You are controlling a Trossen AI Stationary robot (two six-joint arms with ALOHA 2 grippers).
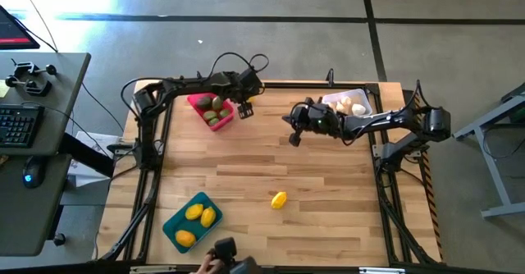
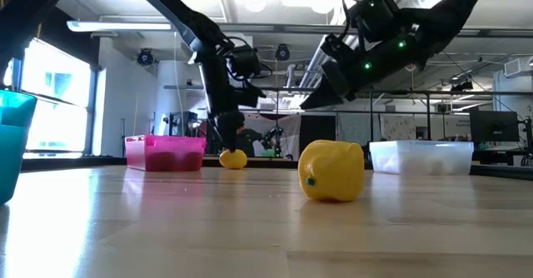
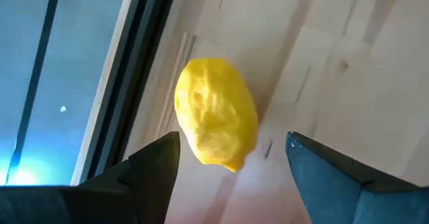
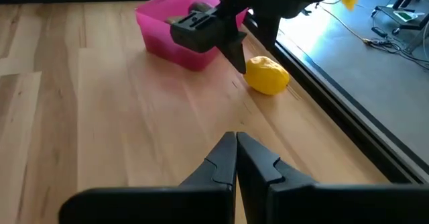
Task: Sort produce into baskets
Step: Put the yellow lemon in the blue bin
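Hovering with jaws apart, the left gripper [image 3: 231, 167] straddles a yellow lemon [image 3: 216, 111] lying on the table [image 1: 328, 184] at the pink basket's [image 1: 199, 102] three o'clock, long axis running between them.

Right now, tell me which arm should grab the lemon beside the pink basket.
Left. The left gripper is open right at that lemon, next to the pink basket. The right gripper is shut and farther off, near the white basket.
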